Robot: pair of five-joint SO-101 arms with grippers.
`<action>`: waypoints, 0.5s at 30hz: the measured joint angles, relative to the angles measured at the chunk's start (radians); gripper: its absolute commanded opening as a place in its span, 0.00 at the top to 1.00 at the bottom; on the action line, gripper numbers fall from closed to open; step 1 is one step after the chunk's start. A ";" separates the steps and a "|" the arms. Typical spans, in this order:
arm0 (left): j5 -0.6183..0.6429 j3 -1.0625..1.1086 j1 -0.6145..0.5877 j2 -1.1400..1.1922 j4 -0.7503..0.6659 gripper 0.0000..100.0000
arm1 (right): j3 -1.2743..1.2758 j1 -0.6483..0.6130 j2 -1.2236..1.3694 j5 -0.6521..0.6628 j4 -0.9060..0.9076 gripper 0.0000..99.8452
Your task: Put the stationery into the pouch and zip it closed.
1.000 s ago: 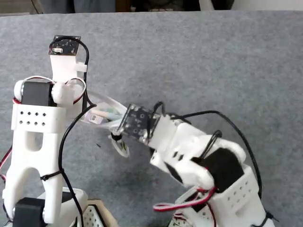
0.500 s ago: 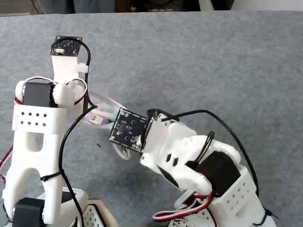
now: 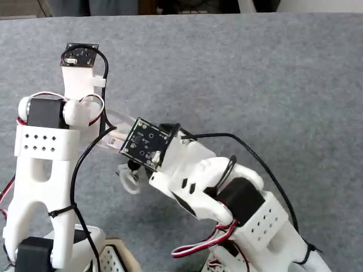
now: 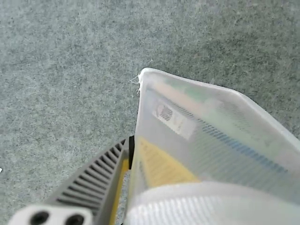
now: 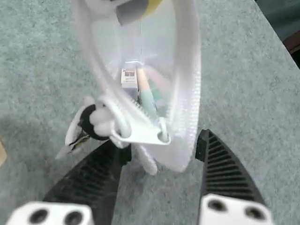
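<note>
High view: two white printed-plastic arms stand over a table (image 3: 255,73) covered in grey, short-pile felt. Between them, left of centre, is the pouch (image 3: 118,131), a flat translucent sleeve. A pale label shows through the wall of its visible end, and most of the rest is hidden under the arms' wrists. A white pull cord (image 3: 128,180) curls just beside the right arm's square black camera board (image 3: 144,144), on the side nearer the arm bases.

Left wrist view: the left gripper (image 4: 133,157) has the pouch clamped. One black, ribbed finger (image 4: 96,183) with a yellow edge strip lies flat against the pouch wall, and the opposing finger is inside the pouch. The wall is frosted plastic backed with fine mesh, and yellow, green and blue shapes show dimly through it. The far corner is rounded and carries a frayed thread.

Right wrist view: the right gripper (image 5: 161,145) stands wide open, its two ribbed black fingers on either side of the pouch mouth and gripping nothing. The mouth gapes as a long oval rimmed by white woven zipper tape (image 5: 190,79). A flat white zipper slider (image 5: 152,134) with a small hole sits at the near end of the oval, between the fingers. A black bead (image 5: 89,124) and the pull cord hang beside it. Inside is the stationery (image 5: 146,96): slender stick-shaped pieces, one pale green and one bearing a printed label.
</note>
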 measured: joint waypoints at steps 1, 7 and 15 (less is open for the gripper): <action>0.000 0.000 0.000 0.000 0.000 0.97 | 0.005 -0.002 0.000 0.000 -0.006 0.76; -0.002 0.000 0.000 0.000 0.000 0.97 | 0.006 -0.002 0.000 0.000 -0.026 0.76; 0.110 0.002 0.000 0.000 -0.044 0.97 | -0.057 0.178 0.000 -0.129 0.015 0.76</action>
